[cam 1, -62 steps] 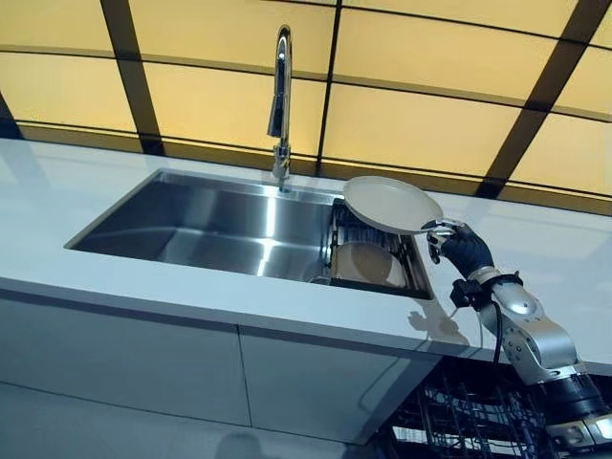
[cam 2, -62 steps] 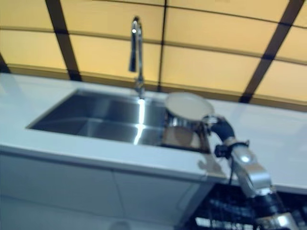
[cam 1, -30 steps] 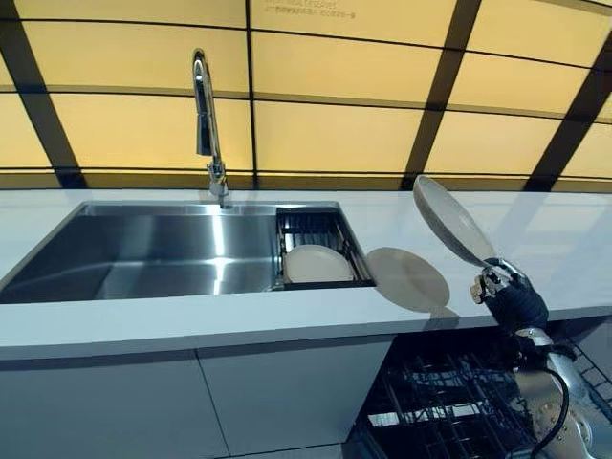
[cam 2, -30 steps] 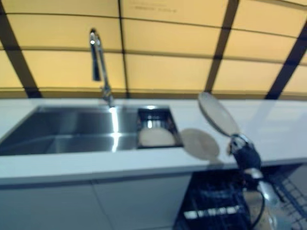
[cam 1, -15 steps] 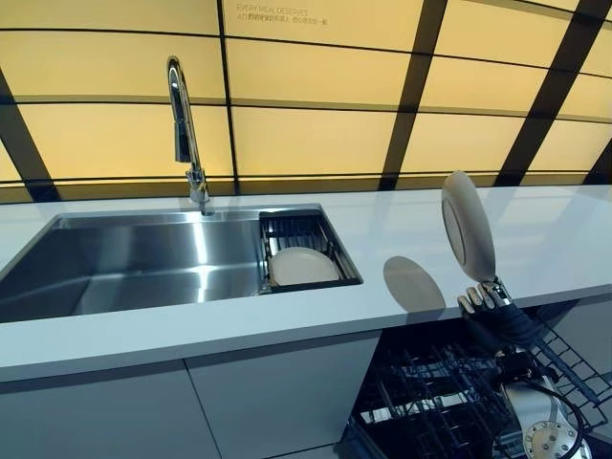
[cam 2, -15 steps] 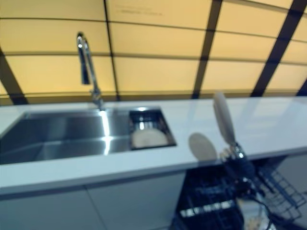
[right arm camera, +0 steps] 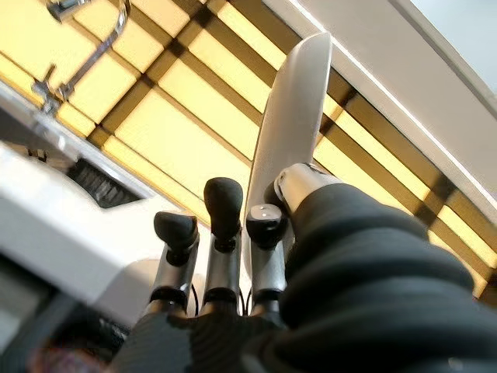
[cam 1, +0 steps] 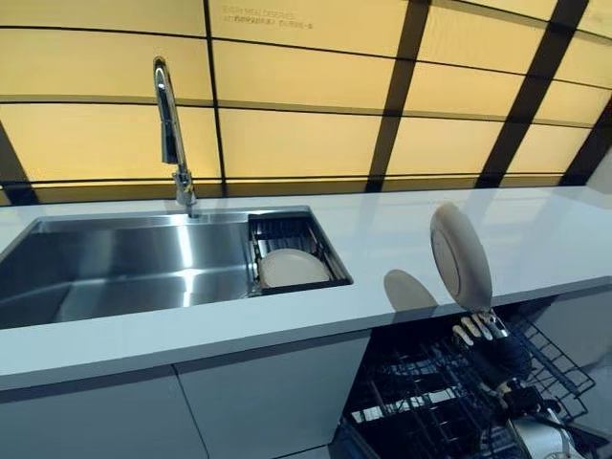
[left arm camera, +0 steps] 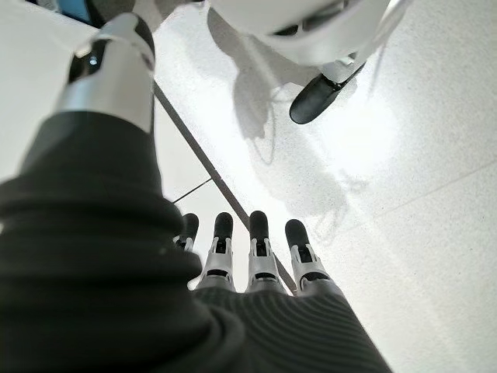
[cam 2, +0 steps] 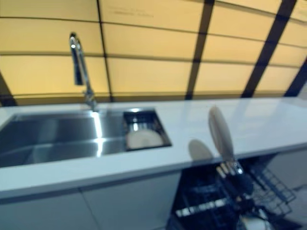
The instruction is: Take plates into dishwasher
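Plate [cam 1: 461, 256] upright, pinched at its lower rim by right hand [cam 1: 483, 335]; lower it edge-first between dishwasher rack [cam 1: 449, 392] tines. Left hand [left arm camera: 248, 256] fingers straight, idle.

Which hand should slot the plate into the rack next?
Right. The right hand already grips the plate on edge, upright above the open dishwasher rack. The left hand hangs open over the floor, holding nothing.

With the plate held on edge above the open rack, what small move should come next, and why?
Probably lower the right hand straight down. Its fingers pinch the plate upright by the lower rim, just above the dishwasher rack, not yet between its tines. The left hand hangs open over the floor.
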You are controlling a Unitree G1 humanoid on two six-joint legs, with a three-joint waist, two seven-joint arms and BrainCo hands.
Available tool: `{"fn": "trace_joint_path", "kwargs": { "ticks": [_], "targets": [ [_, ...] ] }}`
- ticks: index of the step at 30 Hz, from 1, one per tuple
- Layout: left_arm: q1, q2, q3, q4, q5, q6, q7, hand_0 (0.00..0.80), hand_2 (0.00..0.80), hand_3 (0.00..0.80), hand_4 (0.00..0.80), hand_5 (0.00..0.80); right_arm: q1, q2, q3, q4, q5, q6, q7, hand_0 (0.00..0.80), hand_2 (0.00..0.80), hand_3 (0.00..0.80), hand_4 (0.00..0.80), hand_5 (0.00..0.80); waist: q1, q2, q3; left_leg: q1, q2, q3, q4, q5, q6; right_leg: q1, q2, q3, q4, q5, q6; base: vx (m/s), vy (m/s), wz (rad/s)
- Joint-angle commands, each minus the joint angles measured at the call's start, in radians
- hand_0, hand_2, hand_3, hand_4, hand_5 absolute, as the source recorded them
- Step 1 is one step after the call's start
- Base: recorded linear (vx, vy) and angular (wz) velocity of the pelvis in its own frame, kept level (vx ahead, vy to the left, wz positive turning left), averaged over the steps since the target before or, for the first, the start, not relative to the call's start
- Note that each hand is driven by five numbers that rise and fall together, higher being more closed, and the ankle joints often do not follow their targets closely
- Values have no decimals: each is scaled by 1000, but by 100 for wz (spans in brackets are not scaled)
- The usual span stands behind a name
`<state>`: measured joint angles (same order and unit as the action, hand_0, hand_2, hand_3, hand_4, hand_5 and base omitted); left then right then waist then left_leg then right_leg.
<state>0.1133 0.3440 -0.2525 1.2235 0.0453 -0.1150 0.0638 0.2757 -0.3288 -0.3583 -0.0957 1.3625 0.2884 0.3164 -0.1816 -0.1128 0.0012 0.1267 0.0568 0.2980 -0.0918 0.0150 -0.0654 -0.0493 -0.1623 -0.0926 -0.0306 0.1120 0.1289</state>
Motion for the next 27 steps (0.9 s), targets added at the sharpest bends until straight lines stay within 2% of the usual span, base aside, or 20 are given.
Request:
{"fn": "trace_joint_path", "kwargs": {
  "ticks": [1,5,11,19,27],
  "targets": [
    [-70,24,42,35,-2,-53,10,0,0,0,0,0,-88,-11,-88,-31,-40,-5,181,800,800,800,800,800,-29,28,57,1,-33,-16,10,-44,65,5,-15,35,98,87,63,0,2,-12],
    [-77,29,46,36,-6,-64,8,0,0,0,0,0,-61,-12,-96,2,-93,-13,295,800,800,800,800,800,-42,28,56,1,-33,-8,10,-44,65,-2,-13,46,97,93,65,-1,5,-12],
    [-90,30,67,60,-9,-82,17,0,0,0,0,0,-29,11,-117,129,-134,-91,469,800,800,800,800,800,-63,26,57,2,-31,8,11,-48,65,-23,-16,60,109,108,72,2,14,-21],
    [-71,44,94,72,1,-88,15,0,0,0,0,0,16,12,-128,244,-215,-95,651,800,800,800,800,800,-77,22,64,6,-37,17,15,-54,67,-36,-19,69,115,118,77,4,15,-17],
    [-67,50,110,69,9,-96,3,0,0,0,0,0,50,30,-114,348,-231,-98,670,800,800,800,800,800,-80,15,65,8,-34,21,14,-54,66,-46,-18,67,119,125,84,1,1,-5]
  ]
}}
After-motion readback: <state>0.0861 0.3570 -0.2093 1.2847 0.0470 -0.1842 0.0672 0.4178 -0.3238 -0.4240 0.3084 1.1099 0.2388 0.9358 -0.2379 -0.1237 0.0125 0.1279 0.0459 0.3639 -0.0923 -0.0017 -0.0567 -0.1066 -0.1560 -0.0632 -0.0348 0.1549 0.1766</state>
